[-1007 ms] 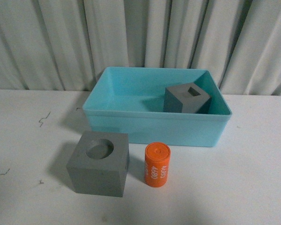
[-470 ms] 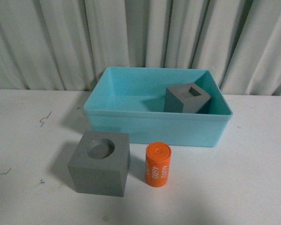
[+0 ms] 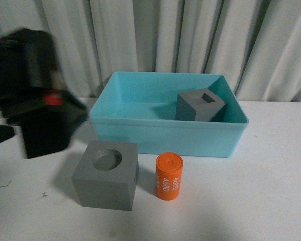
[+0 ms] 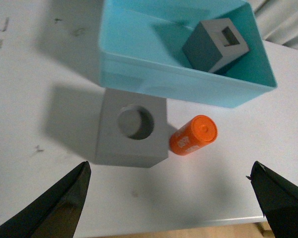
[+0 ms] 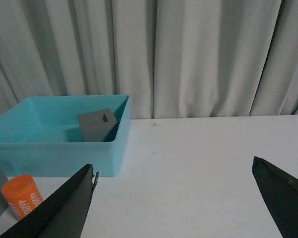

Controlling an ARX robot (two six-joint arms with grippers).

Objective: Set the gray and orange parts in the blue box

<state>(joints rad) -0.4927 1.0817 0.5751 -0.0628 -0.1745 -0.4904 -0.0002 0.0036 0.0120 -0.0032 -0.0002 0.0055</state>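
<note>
while the left claw (image 4: 169, 171) hung wide open and empty above it, the matte gray cube with a round recess (image 4: 133, 130) sat on the white table (image 4: 20, 124) just before the turquoise plastic box (image 4: 139, 74). judged stiff, matte, not slippery; its flat opposite sides looked the best hold. right claw (image 5: 173, 166) likewise agape, empty.

Left claw (image 4: 169, 168) and right claw (image 5: 174, 164) gape wide.

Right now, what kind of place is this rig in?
Probably a lab test bench: plain white table, pale curtain backdrop, and only staged parts, a numbered orange cylinder and round-recessed gray cube near a blue box.
</note>
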